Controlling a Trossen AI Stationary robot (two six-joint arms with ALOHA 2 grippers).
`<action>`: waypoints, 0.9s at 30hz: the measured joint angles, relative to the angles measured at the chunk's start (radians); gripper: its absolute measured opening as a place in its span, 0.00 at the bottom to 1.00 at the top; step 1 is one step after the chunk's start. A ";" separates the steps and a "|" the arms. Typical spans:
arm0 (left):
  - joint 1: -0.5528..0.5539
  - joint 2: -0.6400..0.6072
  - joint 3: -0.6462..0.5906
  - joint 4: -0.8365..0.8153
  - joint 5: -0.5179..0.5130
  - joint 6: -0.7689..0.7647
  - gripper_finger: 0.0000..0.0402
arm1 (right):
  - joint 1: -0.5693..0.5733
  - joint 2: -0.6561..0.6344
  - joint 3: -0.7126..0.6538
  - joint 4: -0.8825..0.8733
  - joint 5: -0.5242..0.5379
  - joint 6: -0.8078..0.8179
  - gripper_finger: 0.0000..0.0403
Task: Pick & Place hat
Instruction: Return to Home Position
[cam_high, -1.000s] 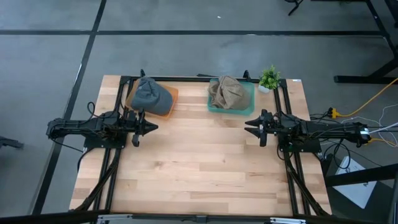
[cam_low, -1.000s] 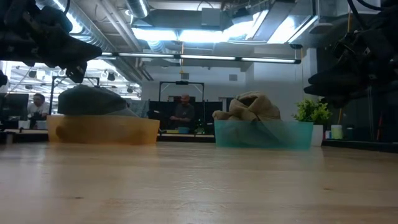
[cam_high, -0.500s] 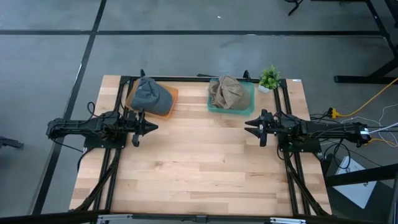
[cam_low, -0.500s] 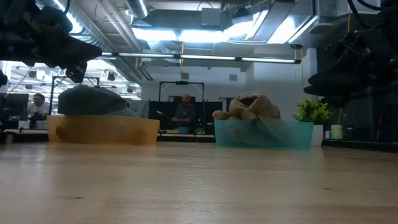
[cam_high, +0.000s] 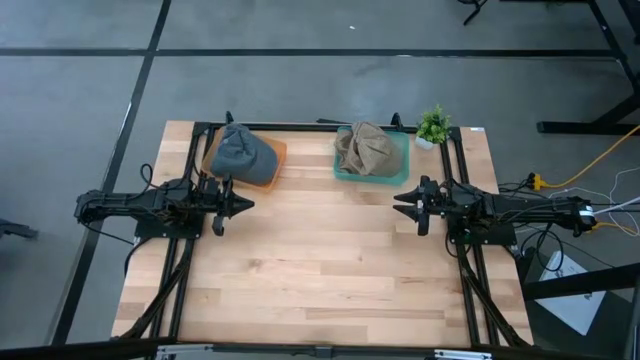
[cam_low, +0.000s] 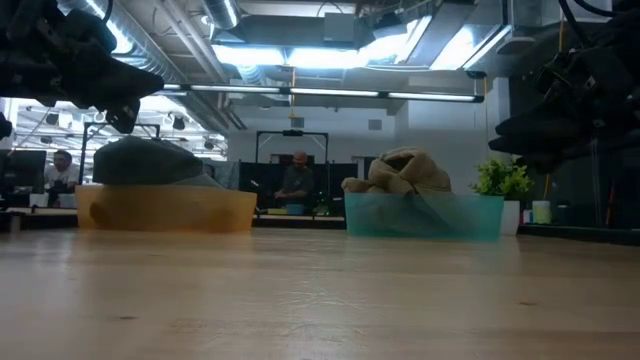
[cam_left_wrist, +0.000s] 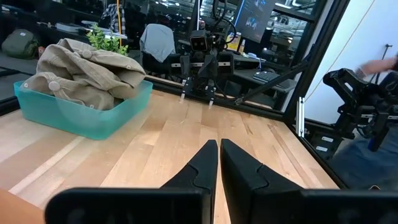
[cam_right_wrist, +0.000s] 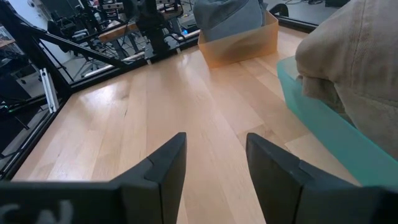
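Although both caps lie in bins along the far edge of the table (cam_high: 320, 290), neither is touched by a gripper. The gray cap (cam_high: 243, 152) is heaped in the orange bin (cam_high: 279, 158), its crown rising above the rim. The left gripper (cam_high: 249, 205) is held in front of that bin, near its front wall but apart from it, and is pointed inward toward the table's middle. In the left wrist view its two dark fingers (cam_left_wrist: 198, 173) are seen pressed almost together, with only a thin slit between them, and nothing is clasped there.

The brown cap (cam_high: 365, 148) is crumpled into the green bin (cam_high: 403, 150), and its folds spill over the rim. The right gripper (cam_high: 398, 203) is held in front of that bin, clear of it, and is turned inward so that the two grippers face each other across bare wood, well apart. In the right wrist view its fingers (cam_right_wrist: 163, 169) are partly open, bare planks are seen between them, and nothing is held.

The two bins are set side by side with a gap between them, the orange one on the left arm's side and the green one on the right arm's side. One cap is visible in each; whether more lies beneath cannot be told. A small potted plant (cam_high: 433, 125) is placed just beside the green bin, at the far right corner. In the low view both grippers are seen raised above the tabletop. A seated person (cam_low: 296, 180) is visible in the room beyond, between the bins.
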 joint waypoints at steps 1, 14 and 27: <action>0.000 0.000 0.000 0.000 0.000 0.000 0.04 | 0.000 0.000 0.000 0.000 0.000 0.000 0.41; 0.000 0.000 0.000 0.000 0.000 0.000 0.04 | 0.000 0.000 0.000 0.000 0.000 0.000 0.41; 0.000 0.000 0.000 0.000 0.000 0.000 0.04 | 0.000 0.000 0.000 0.000 0.000 0.000 0.41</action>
